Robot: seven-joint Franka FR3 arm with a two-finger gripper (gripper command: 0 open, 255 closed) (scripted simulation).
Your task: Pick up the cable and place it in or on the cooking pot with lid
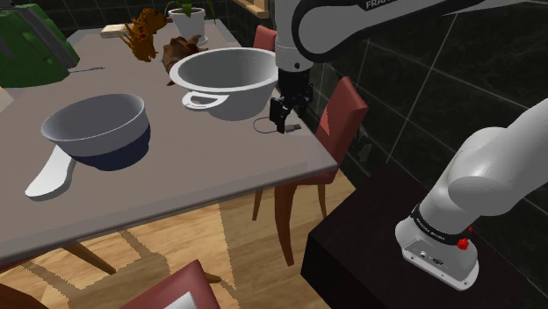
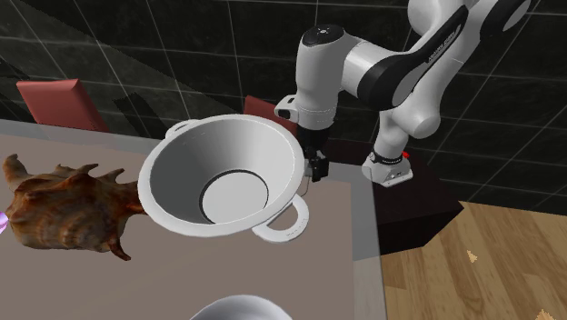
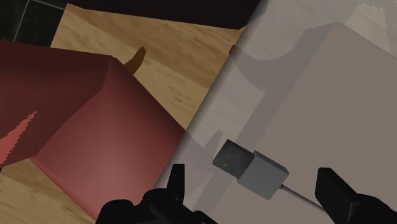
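Observation:
The cable's plug [image 3: 251,167], a dark connector on a grey body with a thin wire trailing off, lies on the grey table [image 3: 318,95] close to its edge. My gripper [image 3: 254,191] hangs just above it, open, with one black finger on either side of the plug and neither touching it. In the shoulder view the gripper [image 1: 285,121] points down beside the thin dark cable loop [image 1: 262,125]. The white cooking pot [image 1: 224,79] stands open with two loop handles, right next to the gripper. In the second exterior view the gripper [image 2: 316,171] is just behind the pot [image 2: 223,177].
A white and dark-blue pan [image 1: 97,132] with a long handle sits toward the shoulder view's left. A brown spiky shell [image 2: 64,205] lies beside the pot. A red chair [image 1: 342,114] stands at the table edge by the gripper. A potted plant [image 1: 189,17] stands at the back.

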